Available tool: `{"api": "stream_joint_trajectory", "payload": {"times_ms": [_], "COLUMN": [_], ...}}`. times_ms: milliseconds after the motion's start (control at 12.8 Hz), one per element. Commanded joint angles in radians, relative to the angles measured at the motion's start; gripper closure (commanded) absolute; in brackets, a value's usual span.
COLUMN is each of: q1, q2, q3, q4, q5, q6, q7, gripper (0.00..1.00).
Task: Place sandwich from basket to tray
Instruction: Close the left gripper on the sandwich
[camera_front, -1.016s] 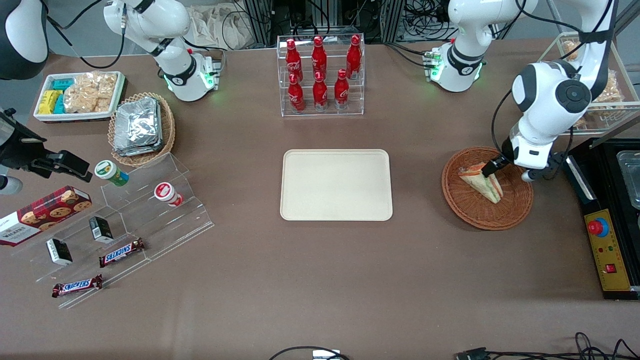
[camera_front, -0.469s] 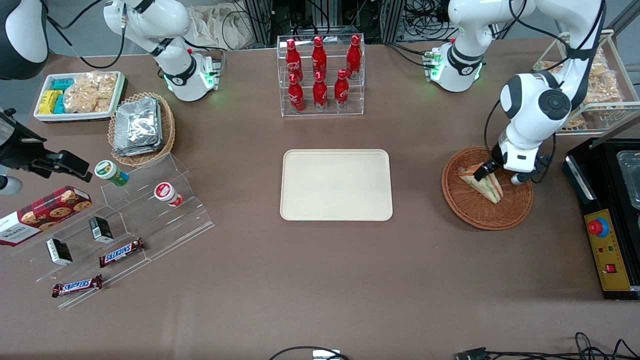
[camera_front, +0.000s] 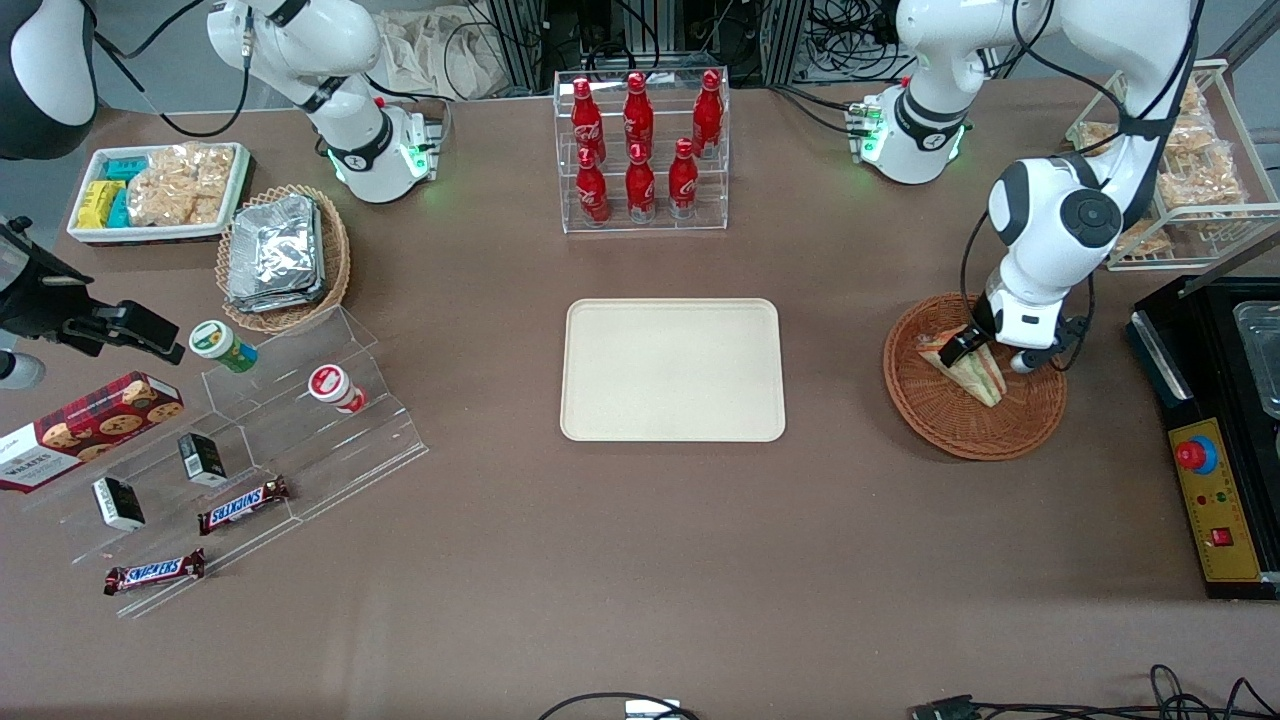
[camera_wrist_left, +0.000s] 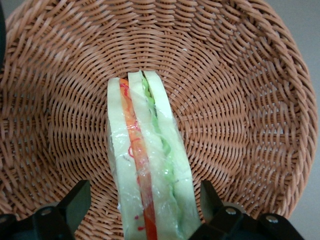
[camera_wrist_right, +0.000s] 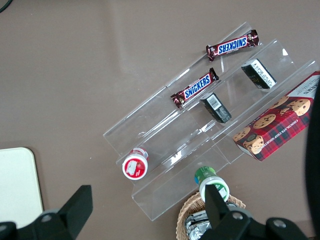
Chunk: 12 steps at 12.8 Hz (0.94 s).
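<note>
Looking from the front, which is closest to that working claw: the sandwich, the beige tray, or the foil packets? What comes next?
From the gripper, open astride the sandwich in the basket:
1. Sandwich, between its fingers.
2. Tray, mid-table.
3. Foil packets, toward the parked arm's end.

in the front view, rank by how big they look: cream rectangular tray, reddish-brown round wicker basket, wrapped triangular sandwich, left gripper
1. Cream rectangular tray
2. Reddish-brown round wicker basket
3. Wrapped triangular sandwich
4. Left gripper, open astride the sandwich in the basket; largely hidden under the arm, so its rank against the sandwich is unsure.
</note>
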Motion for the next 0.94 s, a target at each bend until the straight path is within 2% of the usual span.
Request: {"api": "stream_joint_trajectory", "payload": {"times_ms": [0,78,234,547,859], "q1": [0.003,0.003,0.002,0.000,-0.007], "q2": [-0.004,-0.011,-0.046,-0.161,-0.198], "q3": [0.000,-0.002,-0.002,-0.004,-0.011], "q4": [-0.019,-0.017,-0.008,0.053,0.203], "q5": [0.005,0.005,0.007,0.007,0.007], "q6": [0.037,0.036,0.010,-0.189,-0.411], "q7": [-0.016,-0.011,-0.002,0.086,0.273], "gripper": [0.69,0.76,0.82,0.83,0.83]}}
